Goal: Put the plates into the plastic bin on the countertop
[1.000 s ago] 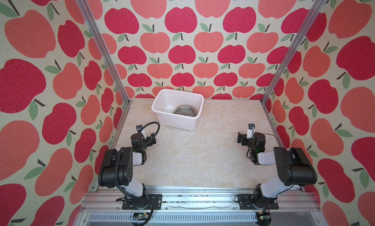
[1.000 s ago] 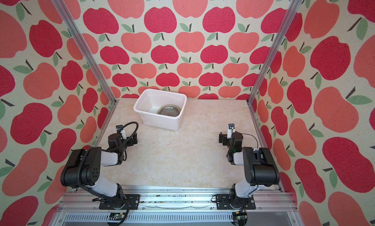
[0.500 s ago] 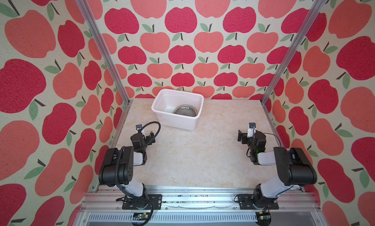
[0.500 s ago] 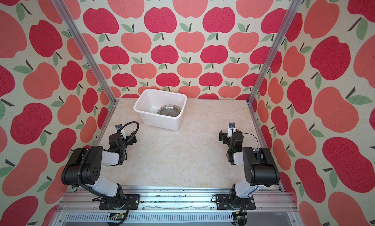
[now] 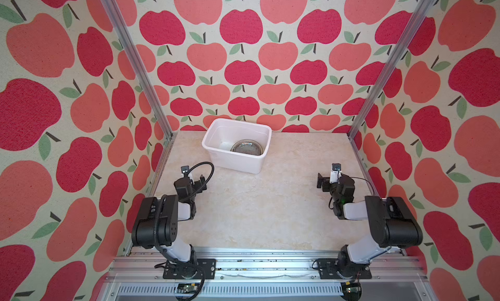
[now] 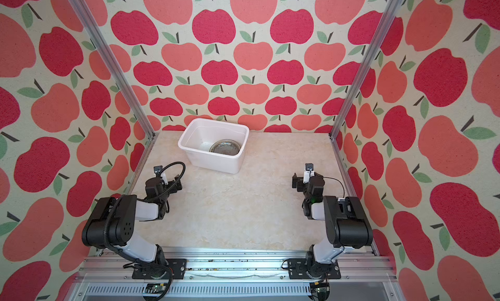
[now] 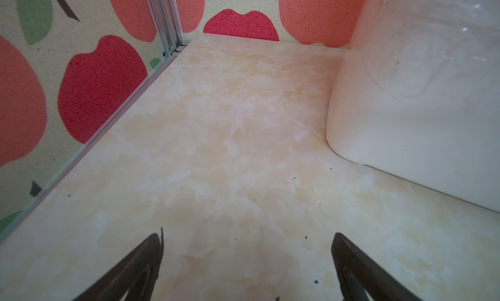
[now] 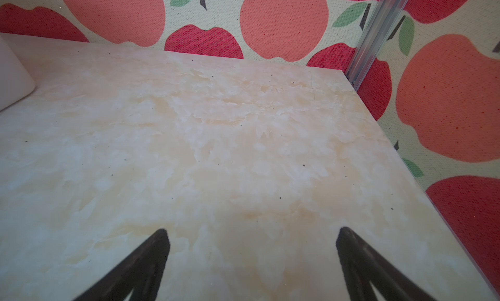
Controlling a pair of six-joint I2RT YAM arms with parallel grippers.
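Observation:
The white plastic bin (image 5: pixel 234 162) (image 6: pixel 213 161) stands at the back of the countertop (image 5: pixel 257 205), left of centre. One grey metal plate (image 5: pixel 246 147) (image 6: pixel 225 147) lies flat in the bin's right half; no other plates are in view. My left gripper (image 5: pixel 199 179) (image 7: pixel 247 234) rests low at the left, open and empty, with the bin's near corner (image 7: pixel 405 110) just ahead of it. At the right, my right gripper (image 5: pixel 321 181) (image 8: pixel 253 229) is open and empty over bare marble, and a bin corner (image 8: pixel 10 77) shows far off.
Apple-patterned walls close in the back and both sides, with aluminium posts (image 5: pixel 135 61) (image 5: pixel 389 61) at the back corners. A metal rail (image 5: pixel 257 259) carrying both arm bases runs along the front edge.
The left wrist has shifted very slightly. The right arm, the bin and the metal plate have stayed where they were.

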